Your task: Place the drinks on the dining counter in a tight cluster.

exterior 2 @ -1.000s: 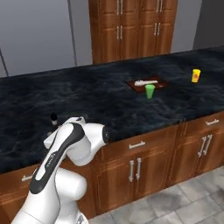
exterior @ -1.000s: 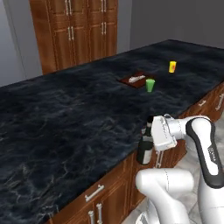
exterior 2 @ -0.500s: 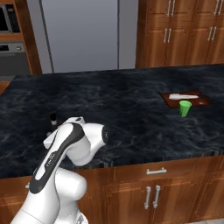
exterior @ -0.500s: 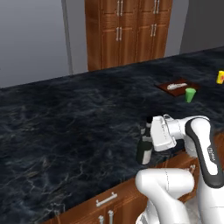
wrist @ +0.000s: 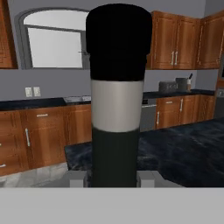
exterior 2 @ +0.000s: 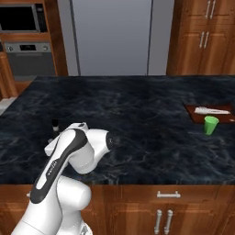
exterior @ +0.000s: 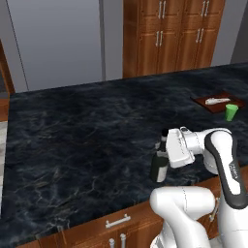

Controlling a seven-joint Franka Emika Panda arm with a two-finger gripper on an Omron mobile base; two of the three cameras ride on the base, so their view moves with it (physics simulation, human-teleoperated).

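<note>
While the whole scene has slid sideways in both base views since the earlier pictures, which means the base has turned left to face the island rather than anything on it having moved, the gripper is still clamped on the wine bottle. The bottle is held upright in the air over the near edge of the dining counter, its dark cap and pale band close before the hand camera and the two finger tips showing at either side of its neck. From the right base view its cap peeks out just left of the arm.

The green cup and the brown board with a pale thing lying on it, which earlier sat near the middle of the views, are now far to the right, touching or nearly so. An oven and a microwave have come into sight behind the island. Nothing stands between the bottle and the cup.
</note>
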